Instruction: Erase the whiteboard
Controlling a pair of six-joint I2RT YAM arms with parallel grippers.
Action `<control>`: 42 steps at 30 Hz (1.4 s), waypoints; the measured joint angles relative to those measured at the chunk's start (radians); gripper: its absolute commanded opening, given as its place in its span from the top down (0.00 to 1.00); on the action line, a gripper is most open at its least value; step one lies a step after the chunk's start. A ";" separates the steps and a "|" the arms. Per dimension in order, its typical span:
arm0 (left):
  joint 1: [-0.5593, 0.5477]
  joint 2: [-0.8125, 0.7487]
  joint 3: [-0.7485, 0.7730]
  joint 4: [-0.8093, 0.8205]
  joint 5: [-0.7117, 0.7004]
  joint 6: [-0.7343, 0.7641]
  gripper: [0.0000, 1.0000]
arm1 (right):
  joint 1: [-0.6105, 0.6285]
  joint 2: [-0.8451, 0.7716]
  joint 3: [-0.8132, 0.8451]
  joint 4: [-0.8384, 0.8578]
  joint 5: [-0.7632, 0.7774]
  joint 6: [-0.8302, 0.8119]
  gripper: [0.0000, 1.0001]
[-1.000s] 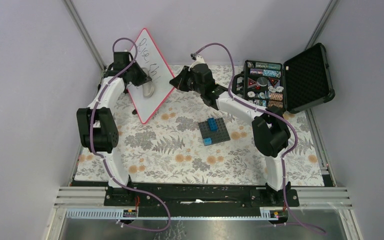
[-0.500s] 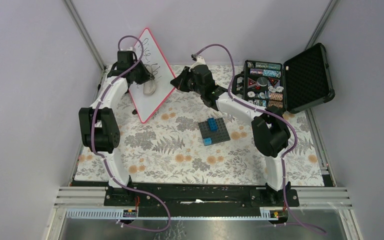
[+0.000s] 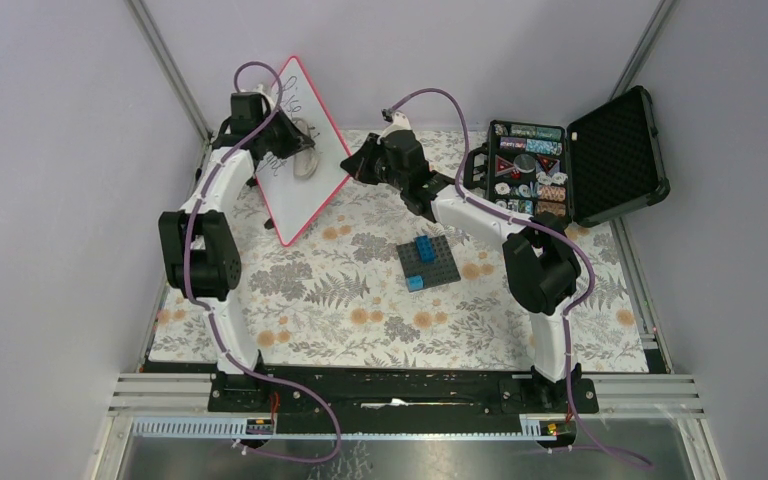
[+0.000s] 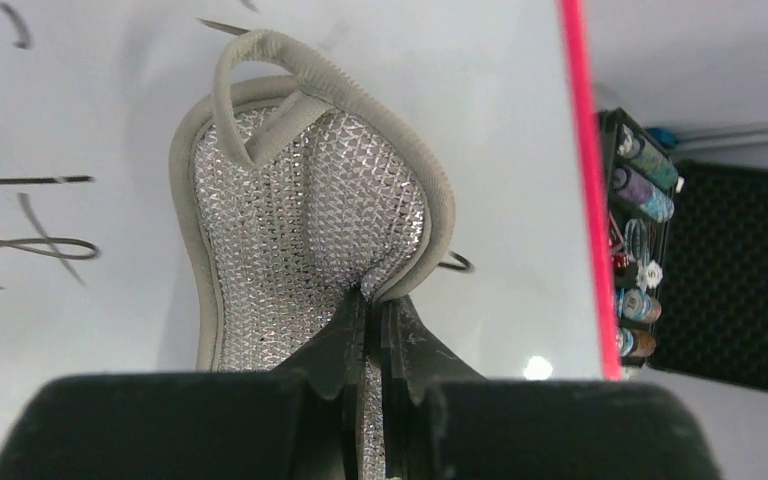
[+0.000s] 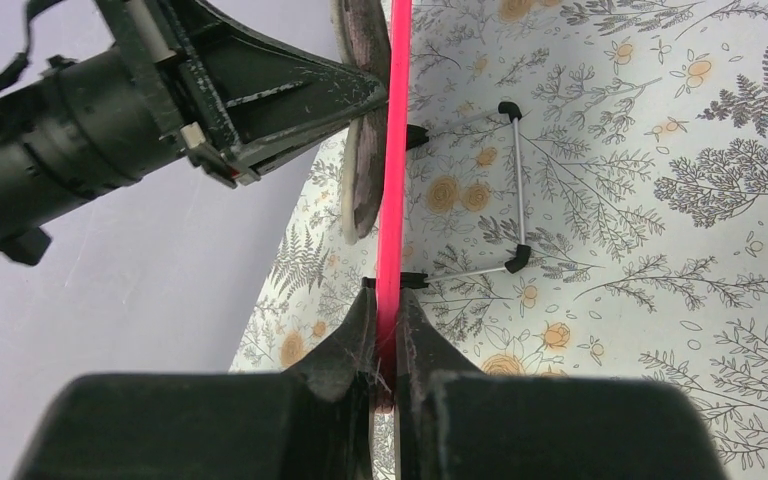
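Pressure is what I am minding: I am holding the silvery mesh wiping pad with beige trim (image 4: 300,220) against the white rectangular whiteboard with thin pink frame (image 3: 305,205), which is standing tilted on its wire stand (image 5: 513,190) at the far left of the floral counter (image 3: 360,300). My left pincer (image 4: 372,312) is pinching the pad near its middle; my right pincer (image 5: 388,315) is clamping the frame. Black handwriting (image 4: 20,240) is showing left of the pad, so I am judging that firm sideways strokes, gentle enough not to tip the board, would suit.

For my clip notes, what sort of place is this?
Likely a robot test cell: plain walls, arms bolted to a metal rail, props like the whiteboard and case on a floral mat.
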 measured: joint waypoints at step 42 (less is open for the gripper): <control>0.060 0.102 0.098 -0.010 -0.027 -0.032 1.00 | 0.011 0.000 0.046 -0.073 0.010 -0.017 1.00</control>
